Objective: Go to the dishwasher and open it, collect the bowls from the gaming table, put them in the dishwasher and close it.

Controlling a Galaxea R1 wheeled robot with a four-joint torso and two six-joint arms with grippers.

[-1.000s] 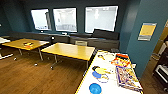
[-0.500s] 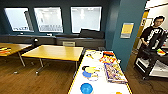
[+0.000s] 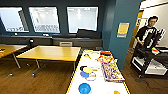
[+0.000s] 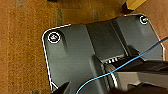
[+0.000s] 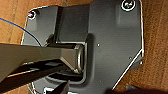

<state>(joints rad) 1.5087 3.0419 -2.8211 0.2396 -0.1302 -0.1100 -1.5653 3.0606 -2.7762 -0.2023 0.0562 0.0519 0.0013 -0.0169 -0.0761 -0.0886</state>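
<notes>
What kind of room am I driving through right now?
Likely an office break or games room: a long white table bearing board games and blue bowls, yellow-topped tables, wood floor.

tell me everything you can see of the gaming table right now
The gaming table is long and white-topped with a yellow edge, running away from the camera beside a teal wall. On it lie a bright blue bowl at the near end, a second blue bowl under a yellow disc, and colourful board games along its right side and far end. A plain yellow-topped table stands to its left.
</notes>
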